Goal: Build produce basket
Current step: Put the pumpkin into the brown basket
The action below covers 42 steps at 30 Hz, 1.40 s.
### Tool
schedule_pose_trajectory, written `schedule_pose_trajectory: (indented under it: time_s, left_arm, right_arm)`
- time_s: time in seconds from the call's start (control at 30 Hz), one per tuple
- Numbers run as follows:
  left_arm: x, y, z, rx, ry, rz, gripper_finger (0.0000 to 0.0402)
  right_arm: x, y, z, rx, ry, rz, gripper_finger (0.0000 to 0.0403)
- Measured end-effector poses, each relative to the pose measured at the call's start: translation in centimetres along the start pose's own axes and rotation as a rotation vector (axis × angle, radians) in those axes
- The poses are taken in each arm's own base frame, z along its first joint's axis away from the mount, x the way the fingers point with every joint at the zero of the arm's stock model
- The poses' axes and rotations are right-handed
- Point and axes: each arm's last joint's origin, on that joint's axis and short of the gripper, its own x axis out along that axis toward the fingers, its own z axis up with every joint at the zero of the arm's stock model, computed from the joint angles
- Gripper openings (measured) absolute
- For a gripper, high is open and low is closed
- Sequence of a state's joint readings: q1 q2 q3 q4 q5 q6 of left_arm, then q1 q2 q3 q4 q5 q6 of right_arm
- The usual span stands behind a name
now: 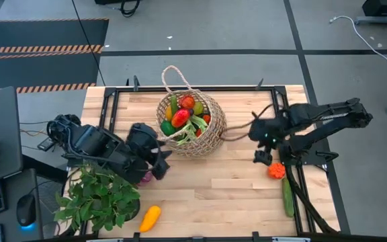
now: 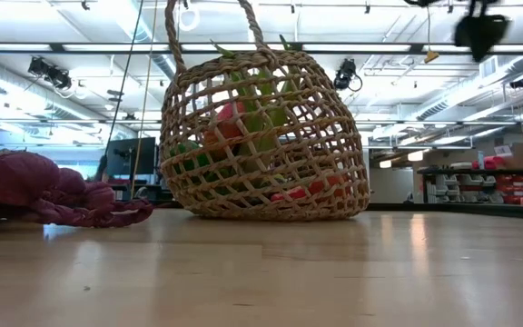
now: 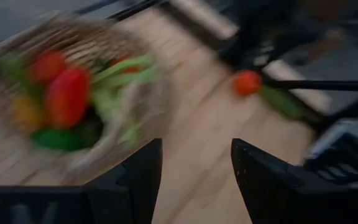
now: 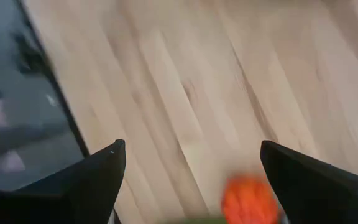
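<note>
The basket (image 1: 192,124) stands at the far middle of the desk (image 1: 213,195), already holding produce. The right claw (image 4: 191,180), open and empty, hovers beside the orange (image 4: 248,200); it should move over it, descend straight, centred, then close gently. The left claw (image 3: 194,177) is open, empty.

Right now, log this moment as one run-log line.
basket: upright, holds produce | left gripper: open, empty, beside basket | right gripper: open, beside orange | yellow squash, cucumber: on table
</note>
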State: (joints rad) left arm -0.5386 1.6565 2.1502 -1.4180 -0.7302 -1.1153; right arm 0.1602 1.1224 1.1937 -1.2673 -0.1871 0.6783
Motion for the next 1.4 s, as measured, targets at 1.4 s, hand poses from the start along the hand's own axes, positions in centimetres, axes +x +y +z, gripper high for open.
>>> schedule_pose_trajectory:
  time_s: [1.4]
  left_arm:
    - [0.5, -9.1, 1.7, 0.06, -0.322, -0.601, 0.0172]
  right_arm:
    - [13.2, -3.6, -7.2, 0.415, 0.394, -0.466, 0.0358]
